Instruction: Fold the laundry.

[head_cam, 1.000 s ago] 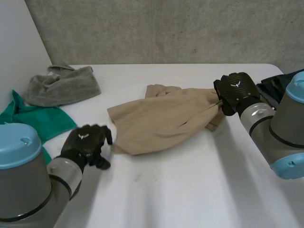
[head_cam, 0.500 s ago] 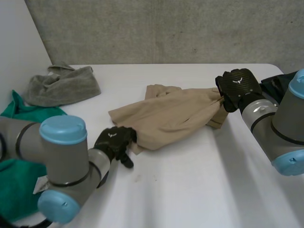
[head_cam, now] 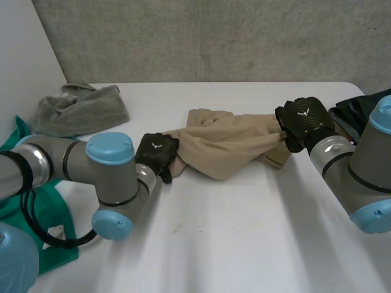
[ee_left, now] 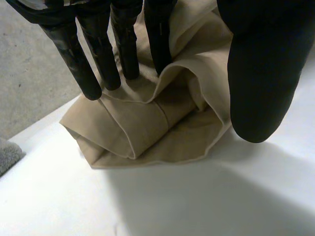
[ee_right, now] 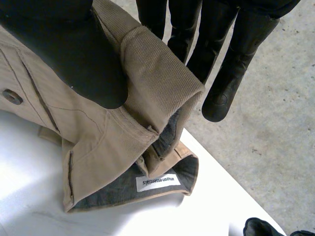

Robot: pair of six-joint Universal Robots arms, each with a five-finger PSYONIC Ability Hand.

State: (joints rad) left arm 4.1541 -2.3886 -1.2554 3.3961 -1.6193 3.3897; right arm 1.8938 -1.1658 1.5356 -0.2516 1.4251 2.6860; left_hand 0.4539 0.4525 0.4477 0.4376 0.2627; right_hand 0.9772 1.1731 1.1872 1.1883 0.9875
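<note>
A tan pair of trousers (head_cam: 235, 146) lies bunched across the middle of the white table (head_cam: 244, 238). My left hand (head_cam: 156, 155) is at its left end. In the left wrist view its straight fingers (ee_left: 125, 49) rest on a folded-over edge of the tan cloth (ee_left: 133, 125), and the thumb (ee_left: 261, 73) stands apart on the other side of a raised fold. My right hand (head_cam: 302, 121) is at the right end, shut on the waistband (ee_right: 147, 83), which its thumb (ee_right: 74, 49) pinches against the fingers. A white label (ee_right: 157, 182) shows inside the waistband.
A grey towel (head_cam: 79, 108) lies at the back left and a green cloth (head_cam: 18, 201) at the left edge under my left arm. A dark garment (head_cam: 357, 107) sits behind my right arm. A concrete floor shows beyond the table.
My left arm swung in from the near left, and its hand brought the trousers' near left corner up and right, so the cloth is now narrower. Its fingers spread. The right hand kept its grip.
</note>
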